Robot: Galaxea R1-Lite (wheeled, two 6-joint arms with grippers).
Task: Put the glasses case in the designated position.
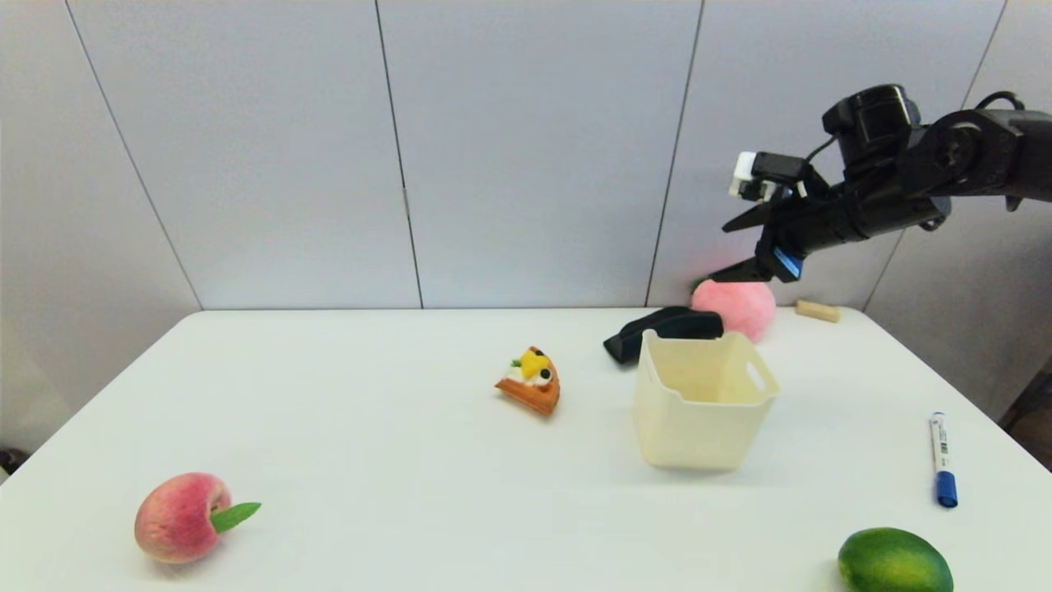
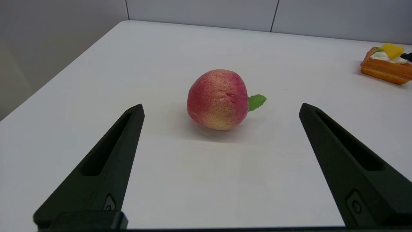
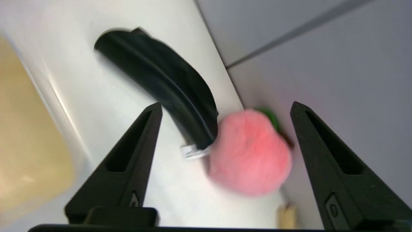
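Hovering wide open, empty: right tool [image 1: 723, 251] above one glasses case [image 1: 657, 329]; left tool [image 2: 220, 109] open, empty.

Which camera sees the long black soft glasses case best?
The right wrist view: nearly the whole long, soft black glasses case shows, touching a fuzzy pink ball. The head view has it half hidden behind the cream plastic basket. The left wrist view misses it.

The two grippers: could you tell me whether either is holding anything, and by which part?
Nothing is held. The right gripper hangs open above the glasses case; the left gripper is open near a peach.
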